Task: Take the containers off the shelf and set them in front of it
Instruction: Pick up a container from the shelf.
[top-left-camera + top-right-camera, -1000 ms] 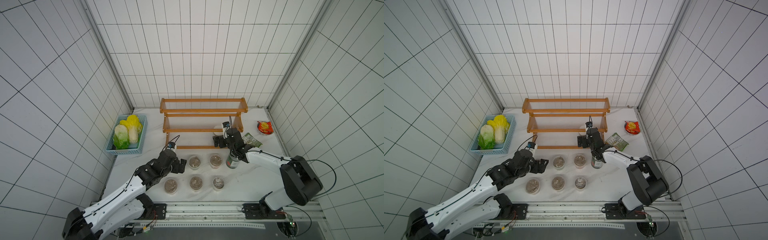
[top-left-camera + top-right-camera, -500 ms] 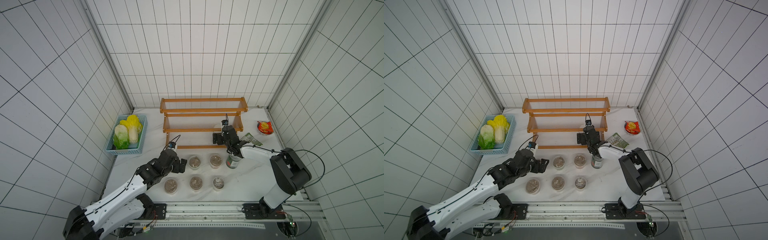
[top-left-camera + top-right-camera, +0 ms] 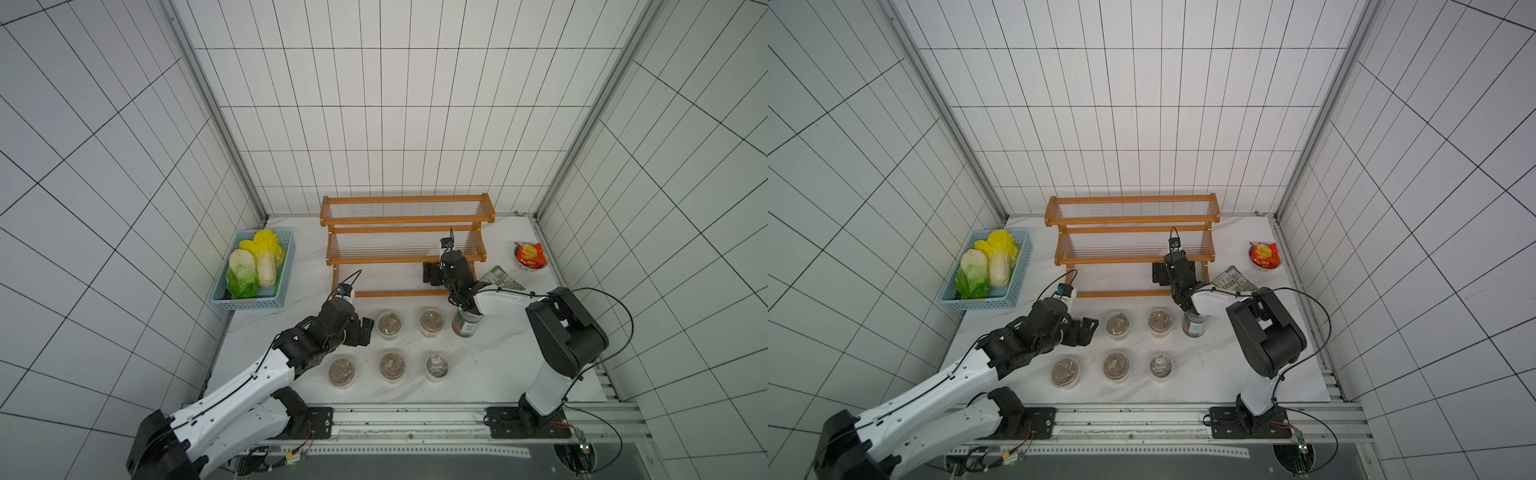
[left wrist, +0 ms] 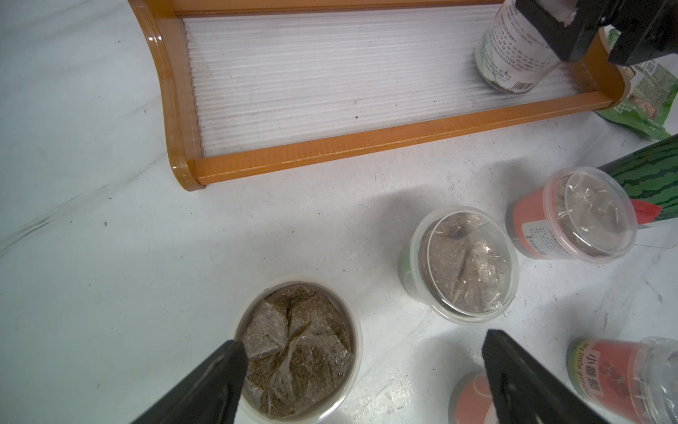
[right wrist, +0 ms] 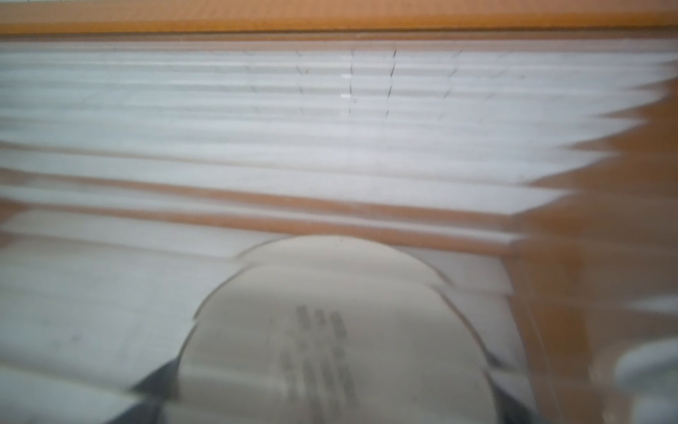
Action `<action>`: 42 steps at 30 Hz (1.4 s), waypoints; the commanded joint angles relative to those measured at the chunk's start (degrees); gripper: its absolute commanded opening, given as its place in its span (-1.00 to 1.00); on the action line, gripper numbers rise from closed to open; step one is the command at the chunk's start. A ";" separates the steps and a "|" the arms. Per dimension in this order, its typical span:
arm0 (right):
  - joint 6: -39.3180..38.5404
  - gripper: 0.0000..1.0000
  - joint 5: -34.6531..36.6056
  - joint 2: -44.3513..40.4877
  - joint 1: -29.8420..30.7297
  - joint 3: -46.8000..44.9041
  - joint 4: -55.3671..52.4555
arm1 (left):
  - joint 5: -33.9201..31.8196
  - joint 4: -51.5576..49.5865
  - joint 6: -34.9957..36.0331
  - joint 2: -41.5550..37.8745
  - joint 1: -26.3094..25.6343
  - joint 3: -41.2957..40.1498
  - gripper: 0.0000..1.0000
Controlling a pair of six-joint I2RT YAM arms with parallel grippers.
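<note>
Both arms are made of smooth white shell links and blocky black joints. The left arm (image 3: 249, 384) and the right arm (image 3: 496, 302) each stand on a black base plate on a silver rail (image 3: 415, 417). Thin black cables run along the links and form loops near the wrists. The left wrist carries a small white camera box (image 3: 347, 294) with a blue mark. The left pincer (image 3: 365, 331) is black, with flat matt fingers (image 4: 212, 385).
</note>
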 commanded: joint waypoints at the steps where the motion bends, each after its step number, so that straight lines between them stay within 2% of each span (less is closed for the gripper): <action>1: -2.43 0.72 0.27 0.46 -0.29 1.33 3.65 | 0.01 1.96 -0.02 0.21 0.33 0.35 0.97; 7: -4.46 0.54 -1.92 -0.53 1.63 0.53 4.63 | 0.23 2.49 0.15 0.89 0.26 0.27 0.97; 20: -7.23 0.48 -5.52 -7.46 10.03 -4.04 6.57 | -0.12 2.32 0.55 0.59 0.32 0.45 0.97; 26: -7.91 0.48 -7.03 -13.08 12.82 -5.93 3.25 | -0.15 2.23 0.38 0.11 0.46 0.34 0.97; 42: -8.49 0.52 -7.31 -18.30 13.28 -8.91 -0.54 | 0.15 2.49 0.41 0.32 0.39 0.25 0.97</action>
